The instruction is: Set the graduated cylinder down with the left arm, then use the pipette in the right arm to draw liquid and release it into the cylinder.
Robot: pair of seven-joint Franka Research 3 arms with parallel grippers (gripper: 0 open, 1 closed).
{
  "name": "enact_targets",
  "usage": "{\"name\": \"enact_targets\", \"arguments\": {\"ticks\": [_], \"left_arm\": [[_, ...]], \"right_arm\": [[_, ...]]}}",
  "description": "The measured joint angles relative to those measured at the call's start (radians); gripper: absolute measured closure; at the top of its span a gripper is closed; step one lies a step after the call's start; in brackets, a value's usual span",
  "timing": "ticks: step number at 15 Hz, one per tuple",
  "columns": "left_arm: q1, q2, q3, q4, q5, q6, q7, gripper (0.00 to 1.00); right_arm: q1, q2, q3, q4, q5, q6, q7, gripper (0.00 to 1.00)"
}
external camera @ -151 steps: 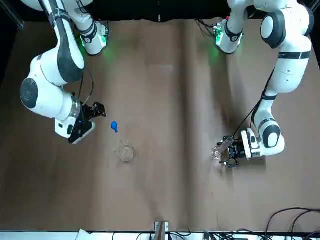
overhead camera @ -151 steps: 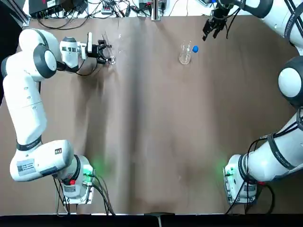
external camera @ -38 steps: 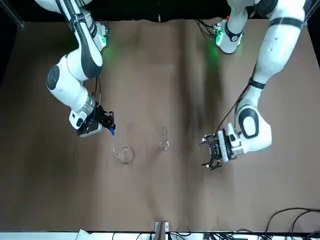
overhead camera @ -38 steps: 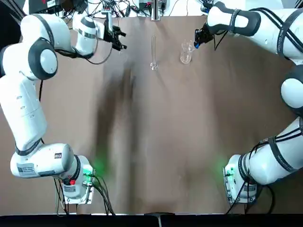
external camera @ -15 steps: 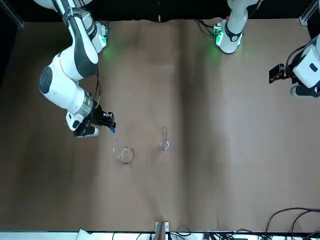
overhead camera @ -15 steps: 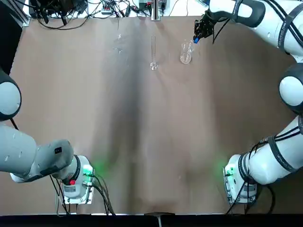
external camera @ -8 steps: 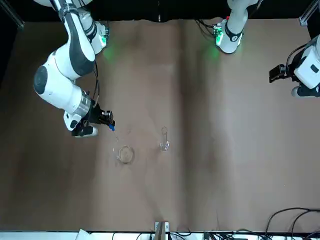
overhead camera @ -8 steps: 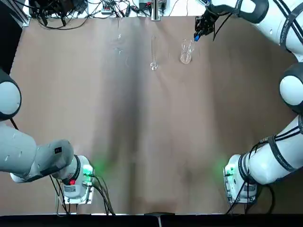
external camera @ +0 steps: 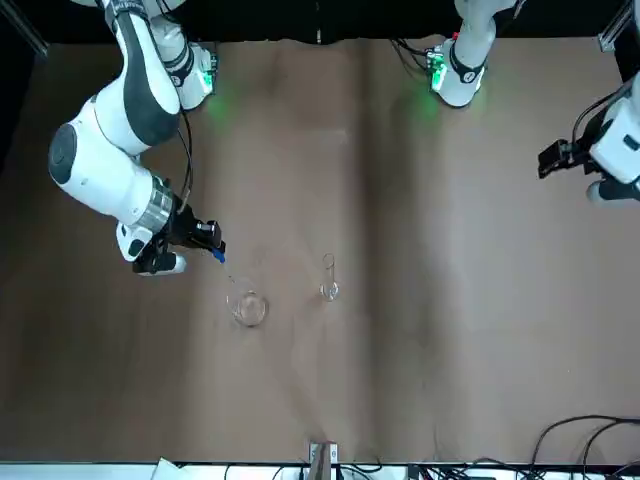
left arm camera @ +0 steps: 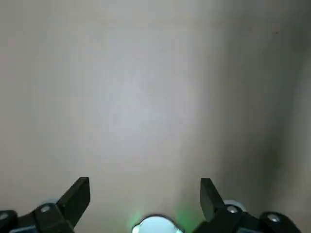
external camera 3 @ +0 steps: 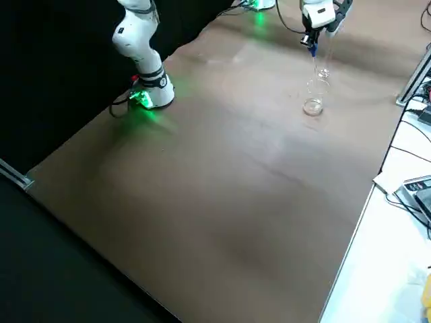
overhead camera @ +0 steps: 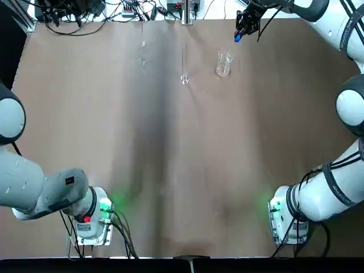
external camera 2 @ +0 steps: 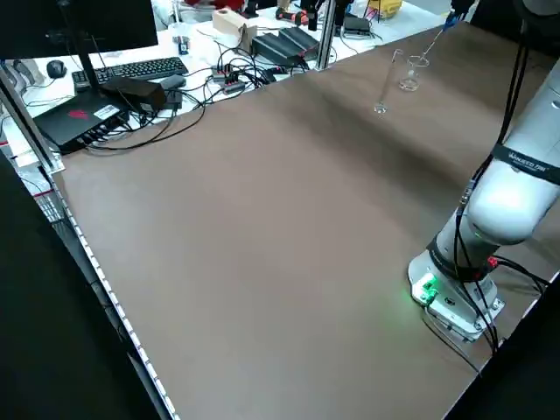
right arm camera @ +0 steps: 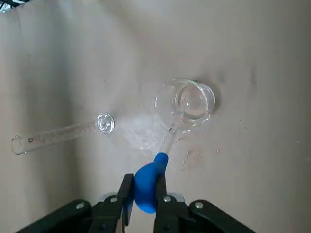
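The graduated cylinder (overhead camera: 184,63) stands upright on its small round foot at the far middle of the table, free of both grippers. My right gripper (overhead camera: 243,25) hangs above the far edge, shut on the blue bulb of the pipette (right arm camera: 147,184). The thin clear stem slants down toward the rim of the beaker (right arm camera: 185,103), and its tip is in the mouth of the glass. In the front view the bulb sits just above the beaker (external camera: 248,307), with the cylinder (external camera: 329,279) a hand's width beside it. My left gripper (left arm camera: 144,193) is open and empty, high over its own side of the table.
The brown table (overhead camera: 182,170) stretches from the glassware back to the two arm bases with green lights. Cables and equipment (overhead camera: 131,8) lie along the far edge behind the cylinder. A keyboard and boxes (external camera 2: 131,74) sit on a desk beyond that edge.
My right gripper has closed on the pipette, its tip still at the beaker. The left arm has risen high and pulled back to its side. The cylinder has gone from the left gripper to the table, and the beaker has not moved.
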State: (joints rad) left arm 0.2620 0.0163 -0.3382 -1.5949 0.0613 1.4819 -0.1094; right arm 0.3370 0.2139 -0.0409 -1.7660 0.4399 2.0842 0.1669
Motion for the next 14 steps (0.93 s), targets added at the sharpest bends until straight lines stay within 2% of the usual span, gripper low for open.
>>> {"name": "enact_targets", "arguments": {"ticks": [5, 8, 14], "left_arm": [[-0.008, 0.003, -0.032, -0.031, 0.0, 0.065, -0.064, 0.0], [-0.009, 0.003, -0.054, -0.032, 0.0, 0.076, -0.092, 0.0], [-0.007, 0.003, -0.057, -0.032, 0.0, 0.076, -0.093, 0.0]], "right_arm": [[-0.001, 0.0, 0.0, 0.029, 0.0, -0.04, 0.037, 0.78], [-0.001, 0.0, 0.001, 0.071, 0.0, -0.085, 0.084, 0.78], [-0.001, 0.0, 0.002, 0.099, 0.001, -0.128, 0.128, 0.78]]}}
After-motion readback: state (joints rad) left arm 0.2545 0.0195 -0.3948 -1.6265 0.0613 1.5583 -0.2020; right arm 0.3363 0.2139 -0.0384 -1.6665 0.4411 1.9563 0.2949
